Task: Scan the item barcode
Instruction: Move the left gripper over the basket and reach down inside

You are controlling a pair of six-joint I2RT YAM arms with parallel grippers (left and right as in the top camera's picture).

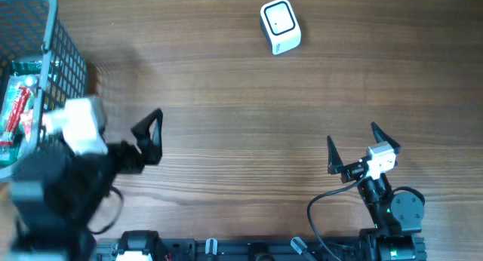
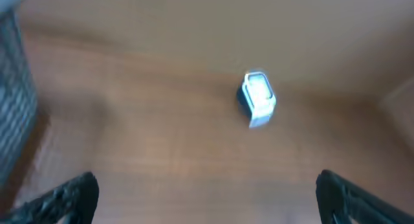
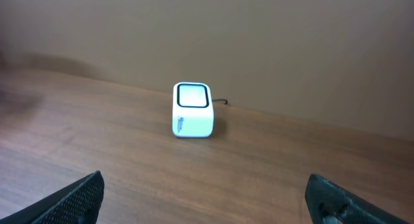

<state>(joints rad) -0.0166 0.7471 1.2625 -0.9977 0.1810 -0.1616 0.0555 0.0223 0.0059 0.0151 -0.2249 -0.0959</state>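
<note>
Tabletop (image 1: 226, 102): brown wood grain, carrying everything listed here.

Barcode scanner (image 1: 280, 26): a small white box with a dark-framed window, standing at the far edge of the tabletop, right of centre. It stands alone, well apart from both arms.

Scanner in the wrist views: the right wrist camera shows it sharply (image 3: 193, 110), window tilted up. The left wrist camera shows it blurred (image 2: 259, 99).

Cable (image 3: 223, 101): a thin dark lead leaves the back of the scanner.

Basket (image 1: 64, 50): blue-grey wire mesh at the far left edge, partly cut off by the frame.

Packaged items (image 1: 16, 102): red and green wrappers lying inside the basket against its right side. They are partly hidden by the left arm, and no barcode can be read.

Left gripper (image 1: 155, 137): fingers spread wide with nothing between them. It sits over bare tabletop just right of the basket. The arm behind it looks smeared in the overhead view.

Left gripper, own camera (image 2: 207, 191): both dark fingertips sit at the bottom corners, far apart.

Right gripper (image 1: 352, 133): fingers spread wide and empty, near the front right of the tabletop, facing the scanner.

Right gripper, own camera (image 3: 204, 185): the tips sit at opposite lower corners with bare wood between them.
</note>
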